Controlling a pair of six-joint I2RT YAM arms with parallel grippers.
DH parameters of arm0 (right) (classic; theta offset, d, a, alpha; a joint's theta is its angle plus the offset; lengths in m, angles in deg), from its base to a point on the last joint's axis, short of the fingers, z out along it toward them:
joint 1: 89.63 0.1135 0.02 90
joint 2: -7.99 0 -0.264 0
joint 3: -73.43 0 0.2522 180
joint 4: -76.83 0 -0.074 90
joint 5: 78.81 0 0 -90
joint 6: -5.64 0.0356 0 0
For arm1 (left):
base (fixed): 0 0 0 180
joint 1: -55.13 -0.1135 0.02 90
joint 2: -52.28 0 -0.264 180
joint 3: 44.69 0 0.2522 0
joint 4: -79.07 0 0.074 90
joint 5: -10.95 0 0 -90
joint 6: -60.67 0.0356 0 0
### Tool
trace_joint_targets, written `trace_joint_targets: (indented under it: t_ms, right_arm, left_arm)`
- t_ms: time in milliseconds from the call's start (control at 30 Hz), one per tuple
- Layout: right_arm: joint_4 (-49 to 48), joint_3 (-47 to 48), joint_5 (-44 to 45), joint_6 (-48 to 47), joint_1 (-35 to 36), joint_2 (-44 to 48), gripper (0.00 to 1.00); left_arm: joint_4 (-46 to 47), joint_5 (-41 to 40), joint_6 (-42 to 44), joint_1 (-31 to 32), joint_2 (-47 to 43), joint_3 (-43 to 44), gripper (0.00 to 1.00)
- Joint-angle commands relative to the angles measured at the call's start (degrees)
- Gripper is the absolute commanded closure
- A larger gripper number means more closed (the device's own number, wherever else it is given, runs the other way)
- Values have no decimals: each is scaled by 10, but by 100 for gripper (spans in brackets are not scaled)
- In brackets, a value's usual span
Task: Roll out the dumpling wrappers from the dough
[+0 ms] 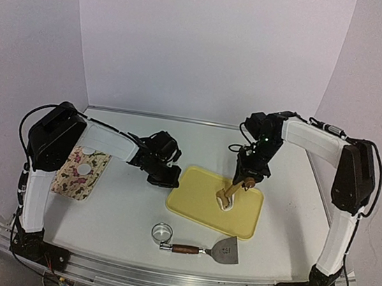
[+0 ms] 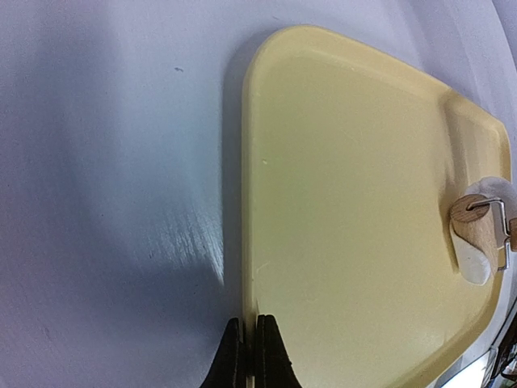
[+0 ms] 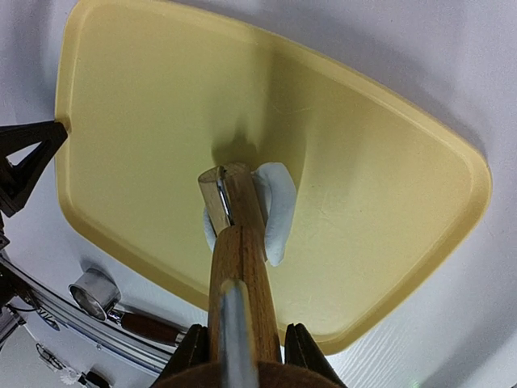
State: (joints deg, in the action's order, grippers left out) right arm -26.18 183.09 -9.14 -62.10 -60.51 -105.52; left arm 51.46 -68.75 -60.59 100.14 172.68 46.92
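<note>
1. White table (image 1: 125, 212), yellow tray (image 1: 200, 204).
2. Right gripper (image 3: 242, 356) clamps a roller (image 3: 239, 250), pressing dough (image 3: 276, 206) (mid-tray).
3. Left gripper (image 2: 249, 349) is closed on the tray edge, holding it.
4. Two wrappers (image 1: 83, 169) lie on a patterned mat (image 1: 69, 182).

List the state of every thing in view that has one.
Yellow tray, flat on the table.
Left claw, shut on the yellow tray's edge.
Right claw, shut on the wooden roller.
Wooden roller, pressed on the dough.
Dough, lumpy, not yet flat.
Dumpling wrappers, two, flat on the patterned mat.
Ring cutter, idle on the table.
Scraper, idle on the table.
</note>
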Motion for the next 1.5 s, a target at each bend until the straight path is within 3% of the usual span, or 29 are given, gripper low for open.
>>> trace_joint_targets:
  t_ms: [0,1467]
  right_arm:
    - [46,-37,155,-19,-42,-24,100]
    - [15,-127,203,-76,-202,-20,100]
  left_arm:
    - [-101,-45,14,-8,14,-25,100]
    - [-108,-71,9,-27,13,-33,100]
